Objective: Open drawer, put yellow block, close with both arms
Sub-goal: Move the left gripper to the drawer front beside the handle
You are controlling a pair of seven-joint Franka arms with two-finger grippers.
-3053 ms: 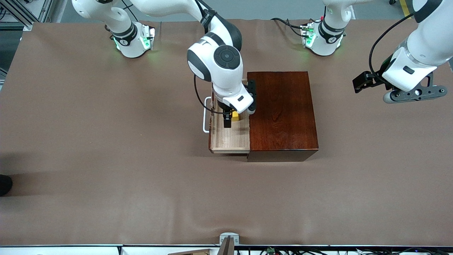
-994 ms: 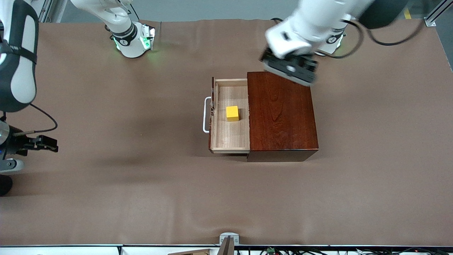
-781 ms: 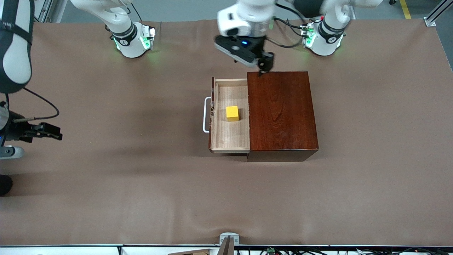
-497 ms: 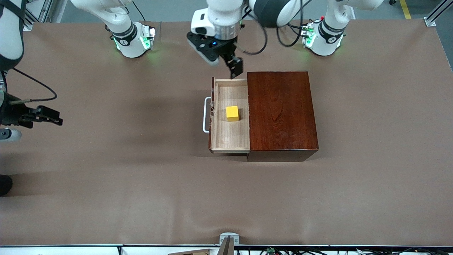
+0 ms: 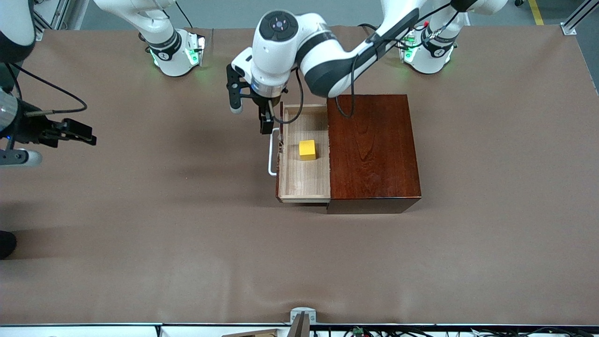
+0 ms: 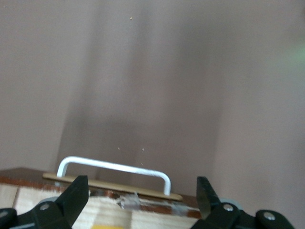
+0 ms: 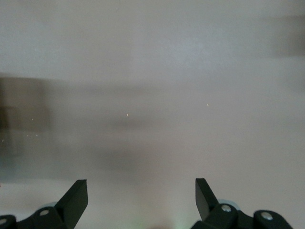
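drawer (image 5: 304, 187) first, since it lies nearest the front camera: the pale tray stands pulled out of the reddish-brown box (image 5: 372, 150) toward the right arm's end of the table, and the yellow block (image 5: 307, 149) sits inside it on the tray floor, touching no wall. placing looks done; closing is what is left. the white handle (image 5: 272, 152) runs along the drawer's dark front, its long axis going from nearer the camera to farther from it, so a push has to travel across that axis, toward the box.

left gripper (image 5: 266, 122) hangs over the handle's end that is farther from the camera, just outside the drawer front; its wrist view shows the fingers (image 6: 76, 196) spread wide with nothing between them and the handle (image 6: 114, 169) lying crosswise in the gap ahead. it is plainly the nearer arm for the push.

right gripper (image 5: 77, 133) waits over bare table (image 5: 140, 243) well apart, at its own end, its fingers (image 7: 75, 199) likewise spread and empty.
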